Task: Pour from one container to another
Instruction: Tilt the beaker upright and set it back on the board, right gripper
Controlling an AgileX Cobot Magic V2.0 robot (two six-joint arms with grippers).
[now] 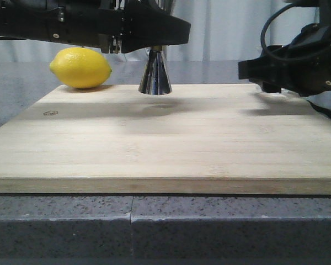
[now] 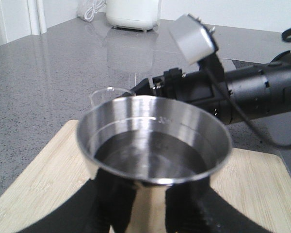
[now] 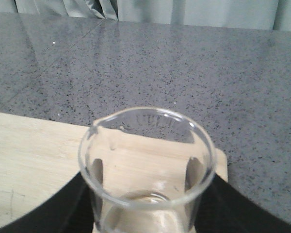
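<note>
Right now my left gripper (image 2: pixel 148 204) is clamping the steel jigger (image 2: pixel 154 141) between its fingers, liquid already showing in its cup, while my right gripper (image 3: pixel 145 213) is gripping the glass beaker (image 3: pixel 146 165), seemingly empty. I'm judging the pour done, so I'm keeping both vessels upright and well apart.

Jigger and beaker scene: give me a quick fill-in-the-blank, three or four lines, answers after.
1. The left tool grips the steel ____ by its waist.
2. The fruit on the far left corner of the wooden board is a ____.
3. The glass beaker sits between the fingers of the ____ tool.
4. The jigger cup holds dark ____.

Answers: jigger; lemon; right; liquid
</note>
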